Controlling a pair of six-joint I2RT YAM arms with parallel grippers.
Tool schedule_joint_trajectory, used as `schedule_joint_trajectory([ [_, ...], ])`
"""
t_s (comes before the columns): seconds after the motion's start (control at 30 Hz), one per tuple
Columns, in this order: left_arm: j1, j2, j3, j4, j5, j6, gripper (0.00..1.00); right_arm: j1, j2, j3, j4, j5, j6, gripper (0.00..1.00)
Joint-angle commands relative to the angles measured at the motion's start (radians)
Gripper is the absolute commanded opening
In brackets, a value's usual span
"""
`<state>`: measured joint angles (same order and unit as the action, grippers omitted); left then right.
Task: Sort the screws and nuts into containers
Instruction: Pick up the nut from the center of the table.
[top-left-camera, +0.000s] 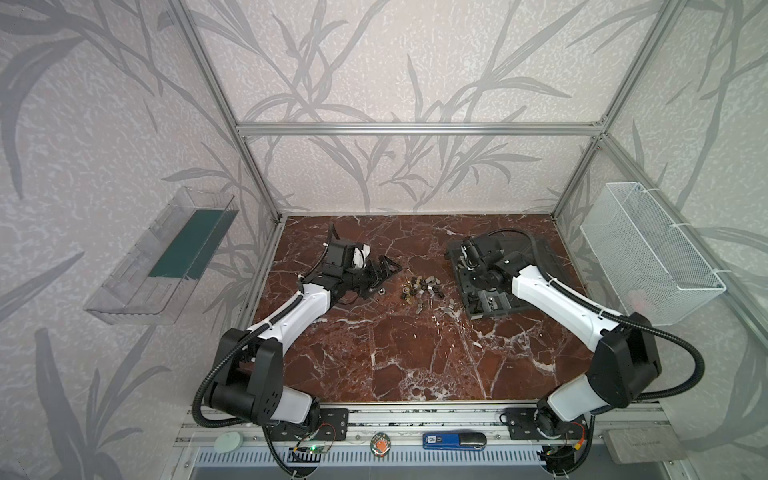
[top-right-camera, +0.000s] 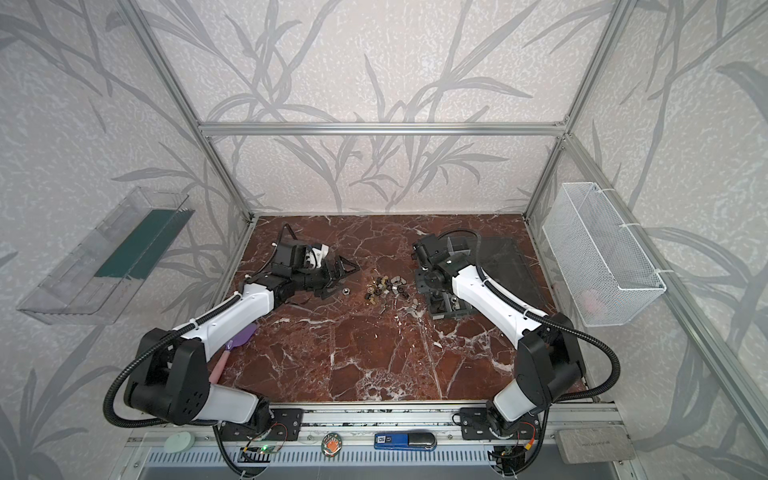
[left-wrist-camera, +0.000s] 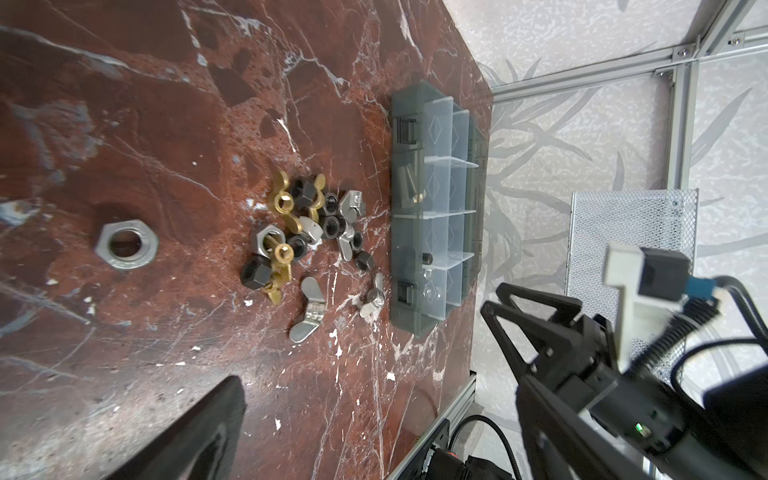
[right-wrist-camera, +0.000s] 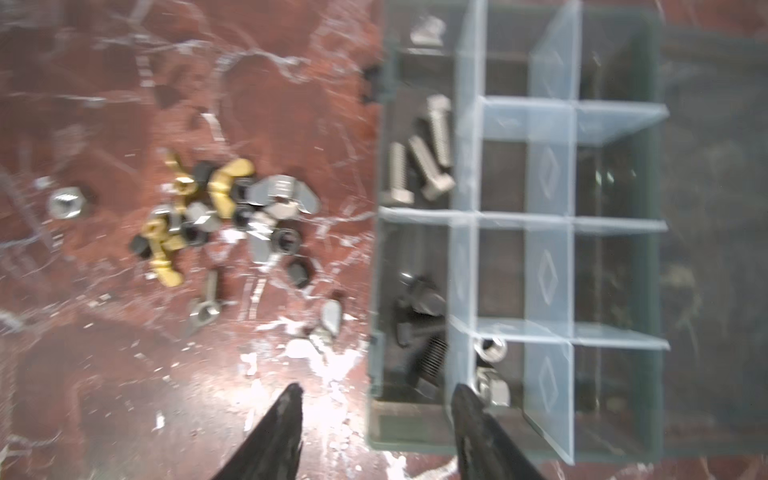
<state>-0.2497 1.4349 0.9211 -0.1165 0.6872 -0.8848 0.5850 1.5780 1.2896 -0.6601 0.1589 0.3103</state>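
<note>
Hovering over box (right-wrist-camera: 415, 436) corner, lower frame | right fingers (right-wrist-camera: 286, 415) half apart, empty | left fingers (left-wrist-camera: 199, 436) wide, empty | fasteners (right-wrist-camera: 224, 216) piled left-centre on surface (right-wrist-camera: 104, 374) | tip: take stray wing nut (right-wrist-camera: 203, 309) first, straddle squarely, drop with its kind

Loose nuts (right-wrist-camera: 224, 216) lie frame left on the table (right-wrist-camera: 104, 374); at right, a box (right-wrist-camera: 623, 440) holds bolts (right-wrist-camera: 424, 153); the right gripper (right-wrist-camera: 378, 388) gapes at the bottom.
</note>
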Motion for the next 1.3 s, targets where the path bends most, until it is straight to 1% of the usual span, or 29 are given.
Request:
schedule_joint_trajectory([
  [0.0, 0.050, -0.044, -0.050, 0.025, 0.026, -0.044, 1.00, 0.074, 0.095, 0.065, 0.044, -0.043, 0.028, 0.61],
  [0.1, 0.099, -0.076, -0.082, 0.026, 0.038, -0.051, 0.99, 0.139, 0.209, 0.152, 0.076, -0.067, 0.034, 0.66],
  [0.23, 0.149, -0.106, -0.125, 0.021, 0.057, -0.058, 0.99, 0.202, 0.356, 0.293, 0.081, -0.086, 0.027, 0.68],
  [0.33, 0.198, -0.120, -0.170, 0.044, 0.081, -0.089, 0.99, 0.222, 0.455, 0.381, 0.094, -0.123, 0.032, 0.72],
  [0.5, 0.270, -0.130, -0.246, 0.129, 0.144, -0.156, 0.99, 0.248, 0.589, 0.514, 0.096, -0.148, 0.032, 0.72],
  [0.63, 0.305, -0.128, -0.271, 0.153, 0.188, -0.177, 0.99, 0.261, 0.688, 0.611, 0.072, -0.151, 0.030, 0.72],
  [0.87, 0.345, -0.132, -0.293, 0.155, 0.219, -0.172, 0.99, 0.279, 0.807, 0.724, 0.037, -0.127, 0.027, 0.65],
  [1.17, 0.354, -0.130, -0.297, 0.140, 0.227, -0.148, 0.99, 0.300, 0.915, 0.849, -0.029, -0.083, 0.021, 0.58],
  [1.23, 0.357, -0.130, -0.294, 0.140, 0.229, -0.148, 0.99, 0.303, 0.940, 0.887, -0.058, -0.063, 0.018, 0.55],
  [1.27, 0.356, -0.130, -0.292, 0.140, 0.229, -0.147, 0.99, 0.304, 0.955, 0.906, -0.074, -0.053, 0.016, 0.52],
])
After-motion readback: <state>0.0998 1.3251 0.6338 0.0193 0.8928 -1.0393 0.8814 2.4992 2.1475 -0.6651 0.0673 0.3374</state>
